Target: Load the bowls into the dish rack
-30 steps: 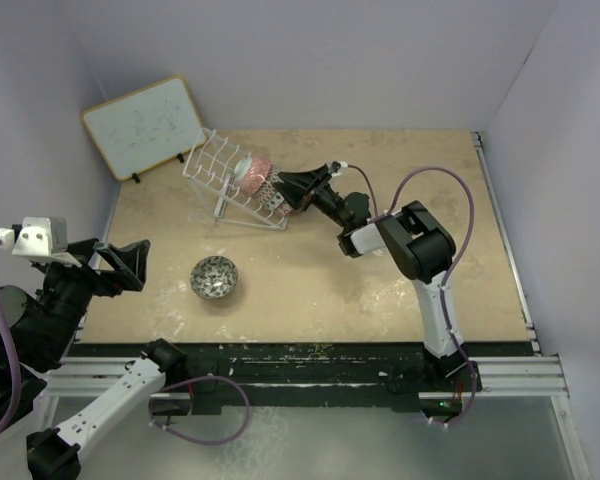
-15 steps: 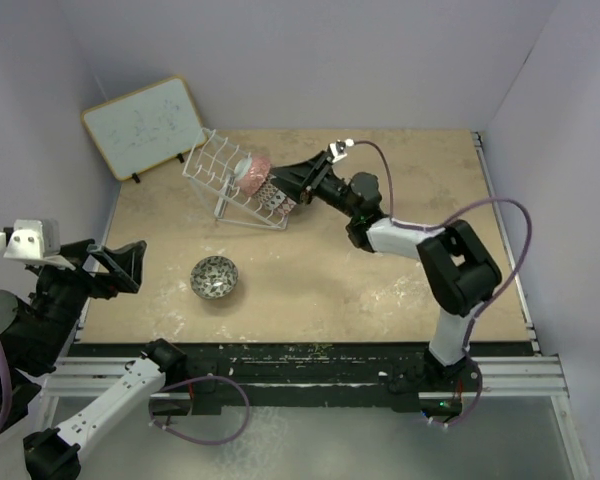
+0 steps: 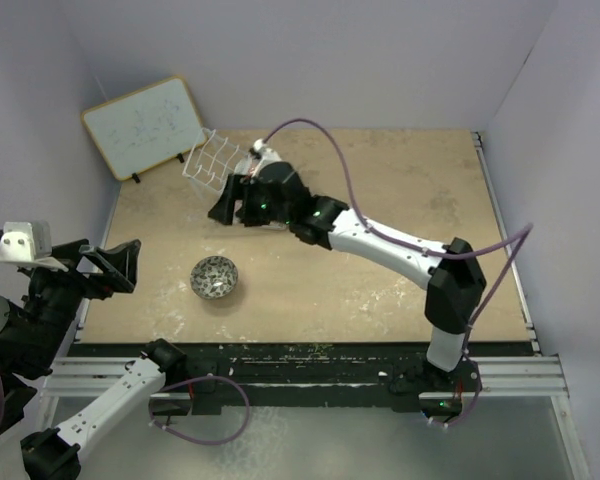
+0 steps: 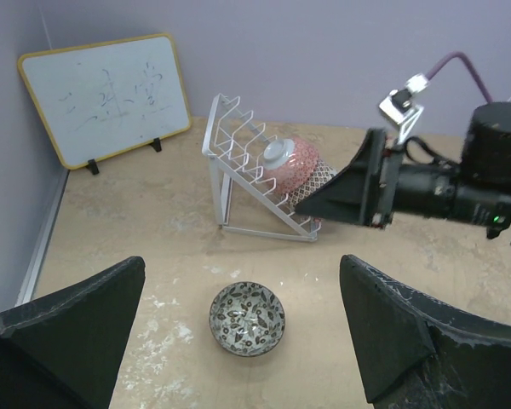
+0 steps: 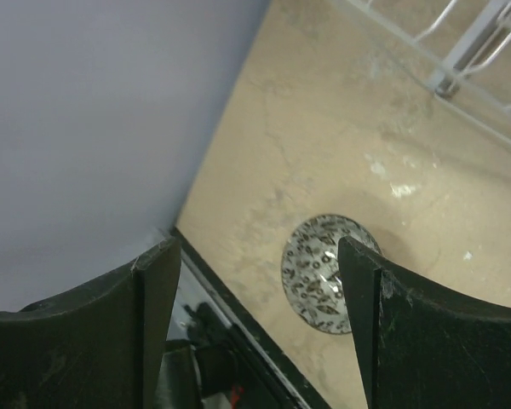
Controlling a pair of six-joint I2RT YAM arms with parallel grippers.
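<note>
A grey-black patterned bowl sits upright on the table, also seen in the left wrist view and the right wrist view. The white wire dish rack stands at the back left. It holds a pink-red bowl on its side. In the top view my right arm hides that bowl. My right gripper is open and empty, in front of the rack and above the table, pointing towards the grey-black bowl. My left gripper is open and empty, raised left of that bowl. One other bowl, patterned, shows in the rack beside the pink-red one.
A wood-framed whiteboard leans on the back left wall. My right arm stretches across the middle of the table from its base at the near right. Purple walls close in the left, back and right sides.
My right arm has swung from the rack's right side leftwards across it, its gripper now open in front of the rack. The pink-red bowl stays in the rack. My left arm barely moved.
</note>
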